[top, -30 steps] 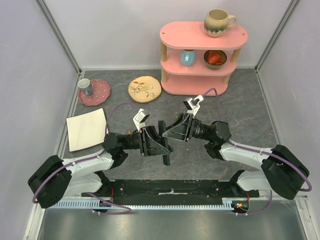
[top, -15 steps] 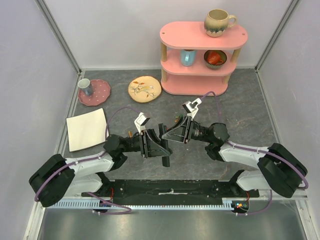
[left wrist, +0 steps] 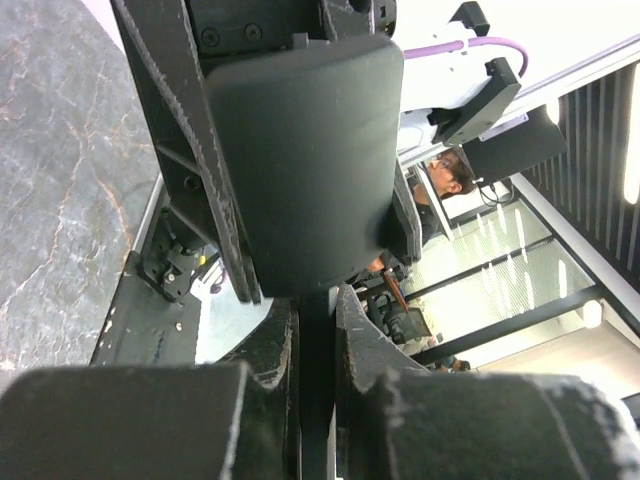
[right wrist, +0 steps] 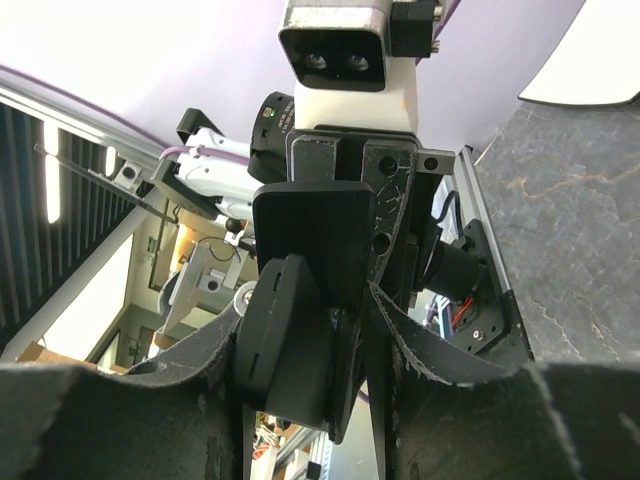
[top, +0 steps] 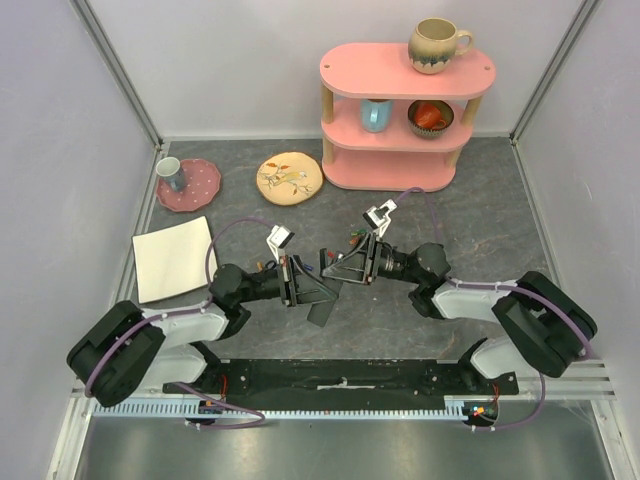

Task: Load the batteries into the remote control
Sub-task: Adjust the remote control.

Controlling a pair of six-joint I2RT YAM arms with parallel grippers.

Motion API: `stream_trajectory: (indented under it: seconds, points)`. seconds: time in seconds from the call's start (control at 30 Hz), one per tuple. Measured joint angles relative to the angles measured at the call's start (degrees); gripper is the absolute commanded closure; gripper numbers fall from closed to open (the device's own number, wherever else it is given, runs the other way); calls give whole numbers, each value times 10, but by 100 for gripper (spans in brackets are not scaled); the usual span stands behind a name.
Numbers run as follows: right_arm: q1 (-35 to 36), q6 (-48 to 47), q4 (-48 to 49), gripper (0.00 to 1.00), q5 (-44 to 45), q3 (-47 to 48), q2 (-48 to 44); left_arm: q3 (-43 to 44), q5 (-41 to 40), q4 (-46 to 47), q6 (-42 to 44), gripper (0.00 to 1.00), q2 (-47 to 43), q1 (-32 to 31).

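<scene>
Remote control (top: 322, 308) in left claw (left wrist: 316, 320)

The left end effector (top: 320, 288) has snapped its jaws together after standing part-open a second earlier. Both arms have lowered over the middle of the bench (top: 480, 230), keeping the right end effector (top: 338, 270) close to the left. The remote control (top: 321, 312), previously pointing almost straight at the near edge, now slants, its lower end swung left.
</scene>
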Motion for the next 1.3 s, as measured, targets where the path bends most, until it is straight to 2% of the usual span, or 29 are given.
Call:
stream_trajectory:
  seconds: [0.17,0.43,0.87,1.07,1.3]
  points:
    - [-24,4,0,60,-3,0,18,-1,16,-5,-2,98,21,18]
    - [-59,7,-5,43,-35,1,37,-2,21,2,-3,98,57,31]
    - [-134,5,-8,41,-64,3,33,1,27,17,-9,98,118,37]
    - [-143,-92,-67,39,-73,2,-28,7,33,44,-10,98,130,36]
    - [-148,-215,-212,26,-59,2,-120,3,27,35,-10,98,131,36]
